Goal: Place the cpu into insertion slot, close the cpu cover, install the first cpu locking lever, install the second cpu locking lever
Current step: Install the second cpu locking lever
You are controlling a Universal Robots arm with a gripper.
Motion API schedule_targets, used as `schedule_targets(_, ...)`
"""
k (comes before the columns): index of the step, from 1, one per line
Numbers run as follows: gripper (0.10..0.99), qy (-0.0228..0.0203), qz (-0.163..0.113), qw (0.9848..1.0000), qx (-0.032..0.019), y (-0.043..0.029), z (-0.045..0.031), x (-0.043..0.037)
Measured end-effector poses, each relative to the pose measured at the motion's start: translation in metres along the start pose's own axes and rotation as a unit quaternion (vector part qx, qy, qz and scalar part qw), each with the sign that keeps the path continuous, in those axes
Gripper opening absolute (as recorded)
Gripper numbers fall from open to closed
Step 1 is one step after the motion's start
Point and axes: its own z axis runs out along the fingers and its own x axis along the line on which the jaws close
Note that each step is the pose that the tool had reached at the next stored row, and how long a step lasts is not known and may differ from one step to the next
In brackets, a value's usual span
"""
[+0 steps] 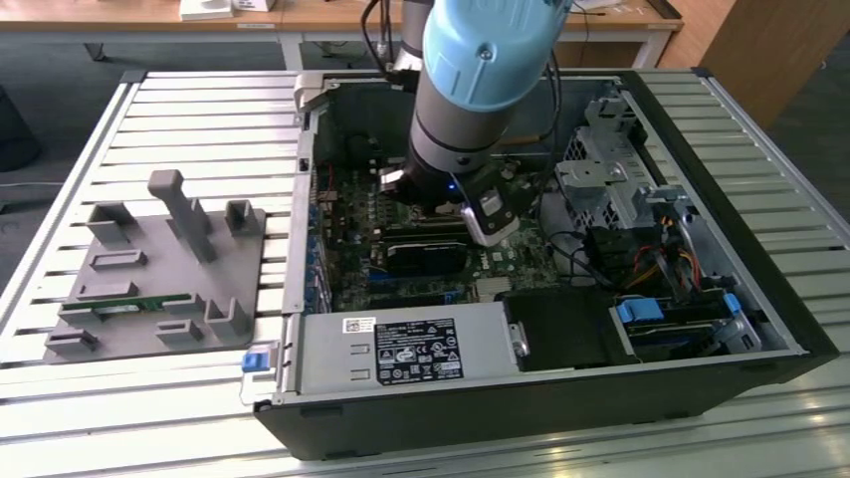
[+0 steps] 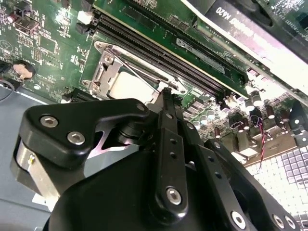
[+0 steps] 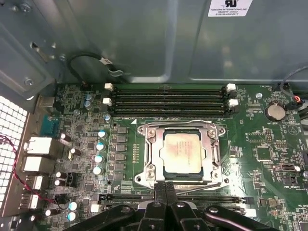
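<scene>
With the arm lowered into the open black computer case [image 1: 743,329], the black two-fingered gripper [image 3: 166,188] stands just over the near edge of the insertion slot [image 3: 144,169], a square socket with a silver rim set in the green circuit board [image 3: 269,168]; its two narrow fingers [image 3: 160,190] lie pressed together with no gap between them, holding nothing; in the second wrist view the same fingertips [image 2: 166,92] touch or nearly touch the socket's rim; the cpu [image 3: 181,152], a small flat square chip with a pale tan metallic face, is seated in the socket; the cpu cover [image 3: 215,150], a thin silver frame plate with a square window, lies flat around it, the chip showing through the window; thin wire locking levers [image 2: 139,70] run along the frame's sides, though whether they are latched cannot be told; long black memory slots [image 3: 168,101] lie on the socket's far side; in the exterior view the pale blue and grey arm [image 1: 485,60] descends into the case, and a grey moulded fixture tray [image 1: 159,269] rests on the slatted metal table [image 1: 213,119] at the exterior view's left, well apart from the case.
</scene>
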Motion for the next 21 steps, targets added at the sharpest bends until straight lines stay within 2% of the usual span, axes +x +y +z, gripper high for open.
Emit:
schedule_targets(3, 0.106, 0.0001, 0.000, 1.0000, -0.0041, -0.0017, 0.0000, 0.0011)
schedule_targets(15, 0.106, 0.0001, 0.000, 1.0000, -0.0041, -0.0090, 0.0171, 0.0062)
schedule_targets(21, 0.106, 0.0001, 0.000, 1.0000, -0.0041, -0.0109, 0.0182, 0.0101)
